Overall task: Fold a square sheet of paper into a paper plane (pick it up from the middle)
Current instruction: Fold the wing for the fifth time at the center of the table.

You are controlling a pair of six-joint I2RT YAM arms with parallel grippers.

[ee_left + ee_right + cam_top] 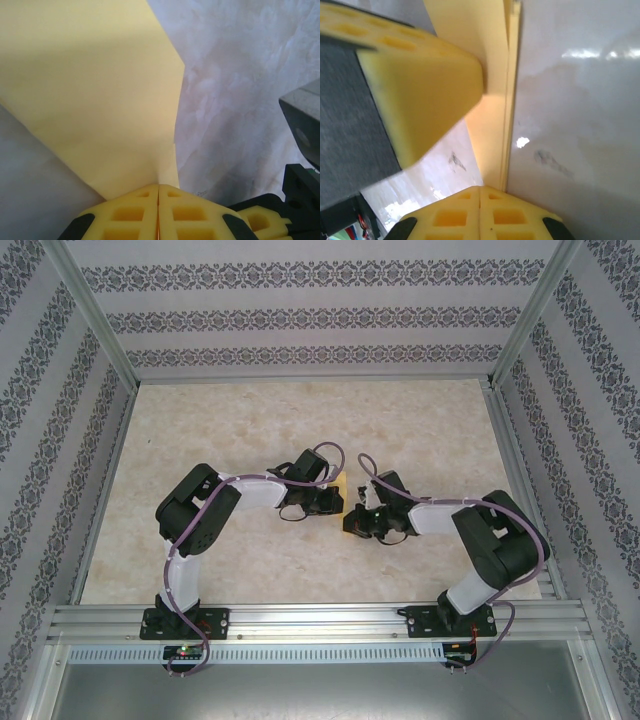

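Aluminium rails point(320, 620) run along the bottom of the overhead view. Two black-and-white arms are bolted to them, the left arm point(195, 520) at lower left and the right arm point(490, 540) at lower right. Both bend inward and meet near the middle of the pale marbled surface point(230, 420). The count is two arms, two grippers and one sheet of paper point(100, 90).

In the left wrist view, the left gripper point(159, 192) sits at bottom centre. Its yellow jaws are pressed flat together with no gap, and a narrow end of the yellow-orange sheet is pinched in the seam. From there the sheet widens toward the upper left of the frame, and its right edge bends at a corner just right of centre.

In the right wrist view, the right gripper point(480, 192) also sits at bottom centre. Its jaws are likewise closed tight, clamped on a folded edge of the same sheet. That edge rises straight up from the seam to the top of the frame as stacked layers. One yellow pad point(420, 90) of the left gripper reaches in from the upper left, with its tip against the sheet above the right jaws.

From overhead, a small yellow patch of the sheet shows between the two gripper heads. Beyond them lie the far half of the surface and the patterned walls point(320, 320).
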